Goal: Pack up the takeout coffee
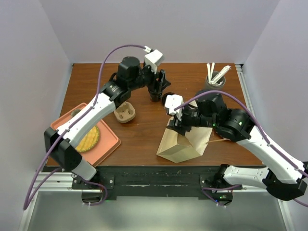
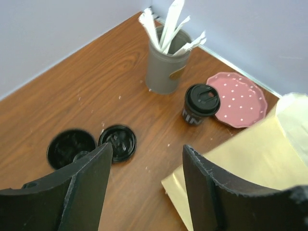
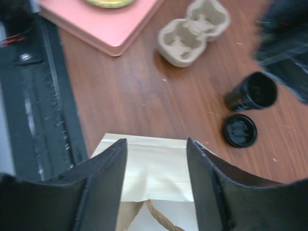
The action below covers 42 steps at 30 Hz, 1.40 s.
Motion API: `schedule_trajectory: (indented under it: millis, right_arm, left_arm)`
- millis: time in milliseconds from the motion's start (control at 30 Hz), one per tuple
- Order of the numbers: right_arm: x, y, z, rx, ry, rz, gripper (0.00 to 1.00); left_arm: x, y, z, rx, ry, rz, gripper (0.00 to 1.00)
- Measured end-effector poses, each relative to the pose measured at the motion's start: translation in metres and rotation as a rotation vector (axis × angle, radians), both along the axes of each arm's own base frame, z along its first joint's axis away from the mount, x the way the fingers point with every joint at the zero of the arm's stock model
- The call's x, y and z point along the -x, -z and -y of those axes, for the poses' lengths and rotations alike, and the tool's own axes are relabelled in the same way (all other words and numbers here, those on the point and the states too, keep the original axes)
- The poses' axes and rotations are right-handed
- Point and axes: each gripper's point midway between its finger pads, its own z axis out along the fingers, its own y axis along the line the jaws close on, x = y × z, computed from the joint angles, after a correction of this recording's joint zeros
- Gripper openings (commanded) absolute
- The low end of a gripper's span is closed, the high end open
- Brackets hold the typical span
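- Brown wooden table, pale walls around.
- One takeout coffee, one lidless cup, one loose lid, one paper bag.
- Left gripper, right gripper: both spread, empty.

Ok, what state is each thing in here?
Coffee, lid on, upright.
Second cup, lidless, upright.
Loose lid, lying flat beside it.
Drink carrier, empty.
Dotted plate, empty.
Left end effector, open, empty.
Right end effector, open, over bag.
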Motion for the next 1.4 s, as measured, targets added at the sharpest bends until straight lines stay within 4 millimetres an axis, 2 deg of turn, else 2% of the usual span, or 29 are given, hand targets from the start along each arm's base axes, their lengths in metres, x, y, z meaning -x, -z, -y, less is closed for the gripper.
schedule_trajectory:
  millis: [133,200,300,433,600,767,933,1067,1267,1367,1400]
  right_arm:
    - [0.019,0.006,-0.001,0.015,-0.091,-0.045,0.43]
    - [0.028,0.008,-0.001,0.022,-0.138,-0.069,0.42]
    - [0.042,0.007,-0.001,0.029,-0.205,-0.1,0.4]
    - [0.055,0.001,-0.001,0.023,-0.278,-0.112,0.37]
    - [0.068,-0.003,0.003,0.027,-0.337,-0.128,0.37]
    - [0.071,0.0,0.001,0.033,-0.36,-0.148,0.37]
    - [0.069,0.004,-0.001,0.042,-0.362,-0.155,0.38]
    - [0.068,0.005,-0.003,0.042,-0.364,-0.158,0.38]
    - [0.067,0.003,-0.004,0.037,-0.365,-0.153,0.4]
    - [0.067,0.003,-0.005,0.036,-0.365,-0.152,0.4]
    - [0.067,0.003,-0.005,0.036,-0.365,-0.152,0.4]
  left_arm:
    - [-0.012,-0.009,0.026,-0.019,0.132,0.027,0.64]
    - [-0.012,-0.01,0.04,-0.013,0.213,0.026,0.64]
    - [-0.004,-0.012,0.056,0.004,0.33,0.016,0.64]
    - [0.012,-0.014,0.067,0.017,0.457,-0.005,0.64]
    - [0.038,-0.007,0.072,0.032,0.611,-0.069,0.64]
    - [0.061,0.0,0.076,0.029,0.695,-0.148,0.66]
    - [0.08,0.015,0.078,-0.03,0.695,-0.217,0.66]
    - [0.096,0.029,0.069,-0.092,0.654,-0.277,0.66]
    - [0.102,0.039,0.061,-0.149,0.616,-0.292,0.65]
    - [0.101,0.045,0.059,-0.171,0.604,-0.293,0.61]
    - [0.101,0.046,0.06,-0.175,0.605,-0.29,0.58]
